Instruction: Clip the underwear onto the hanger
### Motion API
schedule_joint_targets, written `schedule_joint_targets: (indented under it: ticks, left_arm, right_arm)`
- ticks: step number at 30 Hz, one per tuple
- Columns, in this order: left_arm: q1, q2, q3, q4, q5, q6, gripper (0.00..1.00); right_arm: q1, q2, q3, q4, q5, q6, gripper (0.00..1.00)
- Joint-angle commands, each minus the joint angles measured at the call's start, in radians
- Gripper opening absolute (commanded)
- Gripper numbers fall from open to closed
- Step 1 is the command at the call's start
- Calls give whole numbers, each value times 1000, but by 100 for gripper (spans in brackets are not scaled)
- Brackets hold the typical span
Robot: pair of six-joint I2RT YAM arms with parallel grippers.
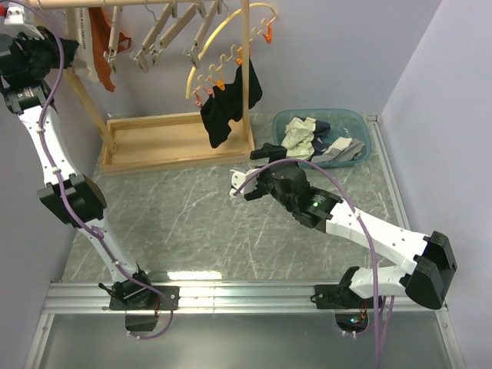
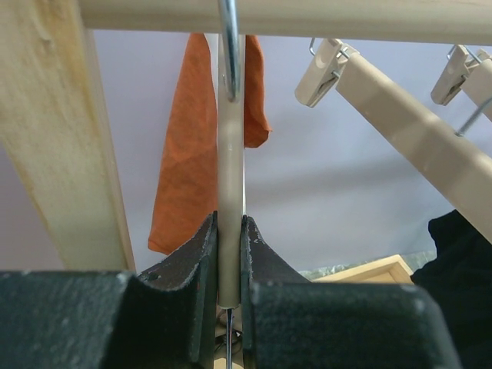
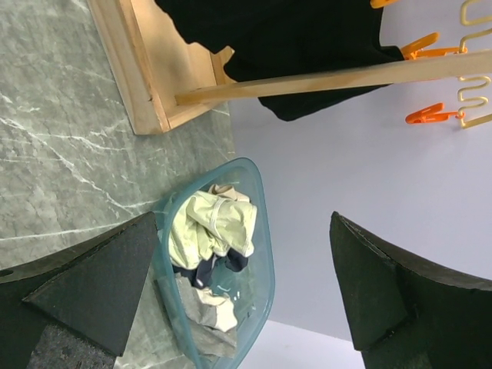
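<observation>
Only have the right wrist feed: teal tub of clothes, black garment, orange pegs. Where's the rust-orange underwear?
Observer: The rust-orange underwear hangs at the far left end of the wooden drying rack, outside your frame.
Operator: Left gripper on it?
Observer: No. The left gripper is shut on the light wooden straight-bar hanger. The cloth hangs just behind that bar.
Operator: Clipped yet?
Observer: Cannot tell. The spot where the cloth meets the hanger is hidden in every view.
</observation>
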Motion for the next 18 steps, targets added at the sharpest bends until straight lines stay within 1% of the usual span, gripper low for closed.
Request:
schedule_joint_targets:
  ticks: [1,6,8,9,10,12,13,15,16,18]
  left_arm:
    - [-3,21,43,50,-11,-25,0]
    - [-3,40,47,73,-18,-45,1]
    - [-1,47,46,76,-21,-47,4]
    - [-3,48,46,72,-18,-44,6]
    - [-3,45,39,67,-18,-41,14]
    - [-3,31,26,59,-16,-24,23]
    - [-1,13,4,59,-17,-19,32]
    - [-1,-7,-11,52,-21,5,36]
    - [-1,-18,-26,49,-21,11,40]
    - [5,-53,-40,44,-16,22,41]
  right_arm:
    - [-5,3,57,1,11,21,100]
    - [-5,3,51,-1,17,22,100]
    - [-5,1,53,-1,20,21,100]
    - [-5,3,53,1,20,22,100]
    - [-5,3,51,4,20,21,100]
    - [-5,3,54,-1,20,19,100]
    - [-5,3,53,-1,19,21,100]
    - [-5,4,54,1,20,21,100]
    - [-5,4,56,-1,19,21,100]
    - [-5,3,62,-8,20,26,100]
